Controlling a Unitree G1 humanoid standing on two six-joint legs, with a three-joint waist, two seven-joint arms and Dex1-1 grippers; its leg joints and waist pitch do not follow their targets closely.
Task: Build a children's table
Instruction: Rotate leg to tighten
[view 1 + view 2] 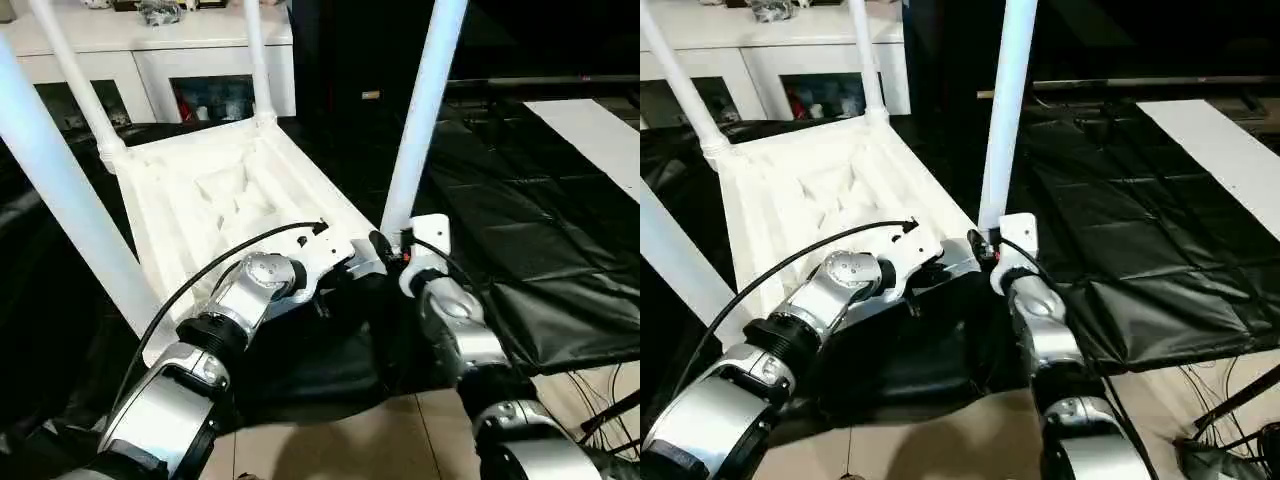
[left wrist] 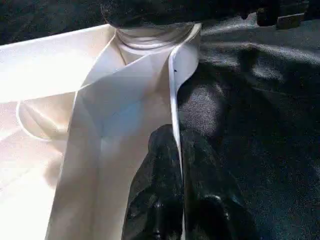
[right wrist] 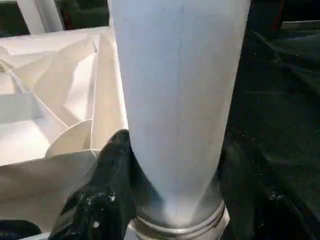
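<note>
Silver forearms lead down to the upturned white plastic tabletop [image 1: 215, 195], ribbed underside up, lying on crinkled black sheeting [image 1: 540, 230] over the floor. Four smooth tapered round legs stand up from its rounded corner sockets. My left fingers [image 2: 175, 165], black and glossy, are pinched closed on the thin raised rim near one corner. My right fingers [image 3: 112, 180] straddle the base of the near right leg [image 1: 420, 110], one on each side, touching it just above its ringed collar. Behind stands a white cabinet [image 1: 150, 55] with glass doors.
</note>
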